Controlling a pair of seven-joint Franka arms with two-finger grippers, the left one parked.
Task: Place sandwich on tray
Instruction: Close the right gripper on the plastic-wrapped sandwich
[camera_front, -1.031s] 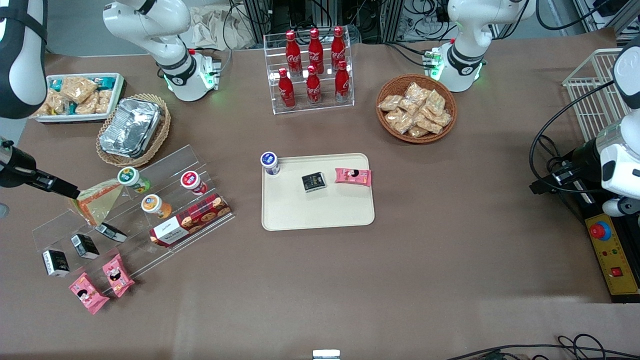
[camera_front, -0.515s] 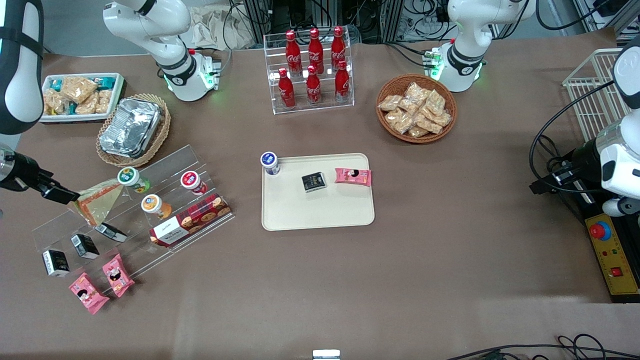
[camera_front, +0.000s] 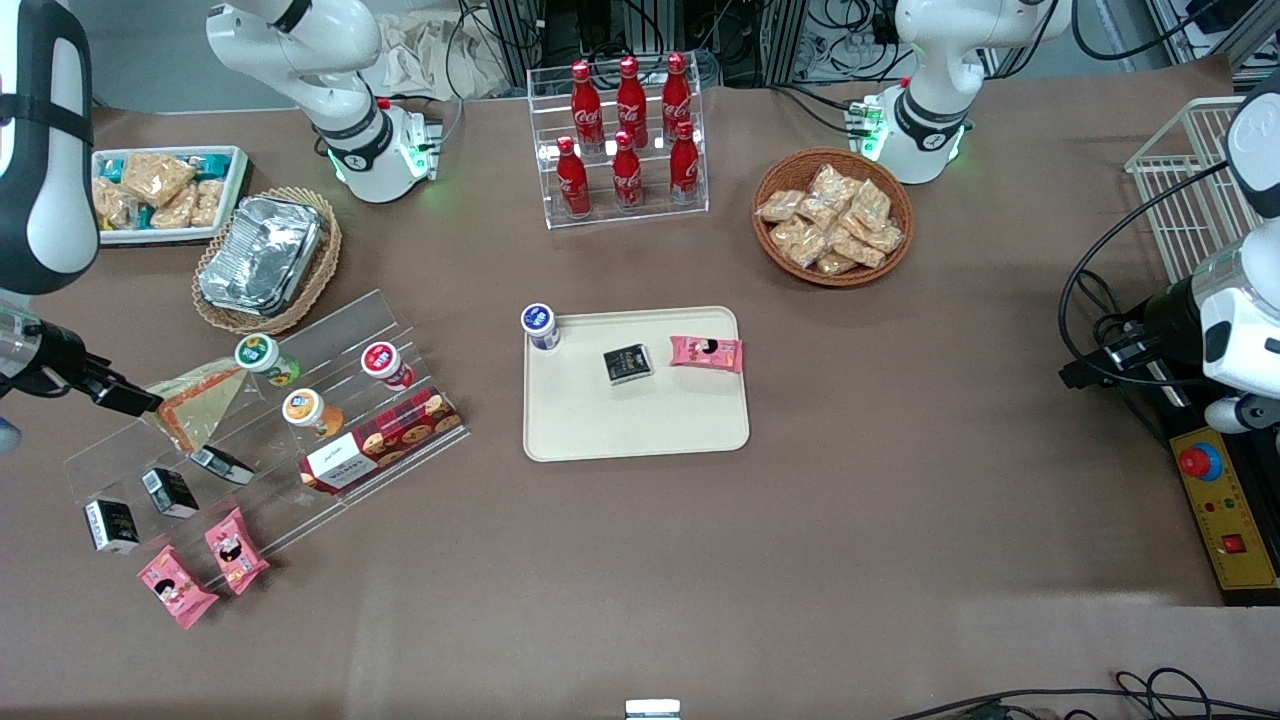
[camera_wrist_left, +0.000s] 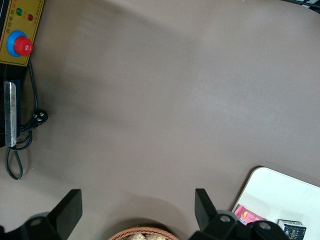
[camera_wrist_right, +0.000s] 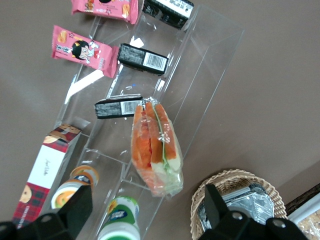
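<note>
Gripper (camera_wrist_right: 145, 210) open, hovering just beside sandwich (camera_wrist_right: 155, 147) on clear stand (camera_wrist_right: 200, 65), apart

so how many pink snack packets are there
3: one on the tray at, two on the acrylic stand, at its near end. The gripper is beside the sandwich.

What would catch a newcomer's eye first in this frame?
Probably the red cola bottles in their clear rack, farther from the camera than the tray. Next, the sandwich on the clear stepped stand toward the working arm's end, with the open end effector hovering over it.
</note>
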